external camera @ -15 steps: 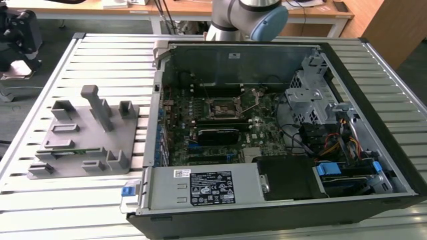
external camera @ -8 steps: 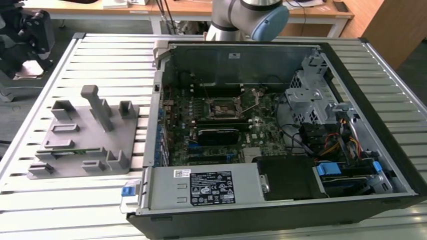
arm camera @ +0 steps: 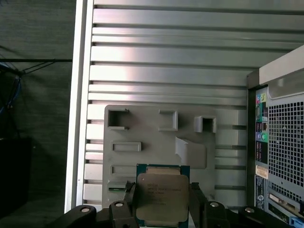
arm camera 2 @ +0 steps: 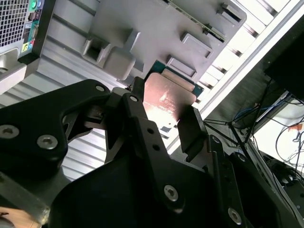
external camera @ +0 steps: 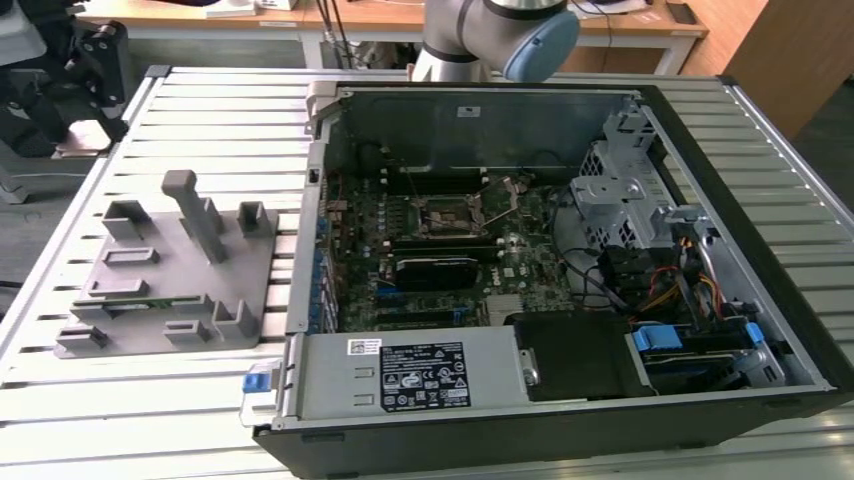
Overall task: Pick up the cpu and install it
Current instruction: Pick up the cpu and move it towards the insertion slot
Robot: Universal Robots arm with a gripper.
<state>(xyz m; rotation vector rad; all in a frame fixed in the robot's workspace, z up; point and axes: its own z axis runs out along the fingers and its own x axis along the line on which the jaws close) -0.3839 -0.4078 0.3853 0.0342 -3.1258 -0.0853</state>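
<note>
The cpu (arm camera: 161, 194), a flat square chip with a silver-grey top and a green edge, sits between my gripper's (arm camera: 162, 203) black fingers (arm camera: 127, 202). The gripper is shut on it and holds it well above the grey holder plate (arm camera: 152, 137). In the second wrist view the cpu (arm camera 2: 167, 97) catches a reddish glare, clamped in the gripper (arm camera 2: 166, 118) over the same plate (arm camera 2: 142, 28). In the exterior view the motherboard's open socket (external camera: 445, 213) lies inside the computer case (external camera: 534, 270), with its metal lever raised. The holder plate (external camera: 174, 290) stands at the exterior view's left.
The ribbed aluminium table (external camera: 214, 120) carries the plate and the open case. The arm's base (external camera: 494, 35) rises behind the case. A power supply (external camera: 414, 375) and cables (external camera: 654, 290) fill the case's near and right parts. The case's rear panel (arm camera: 280, 156) borders the plate.
</note>
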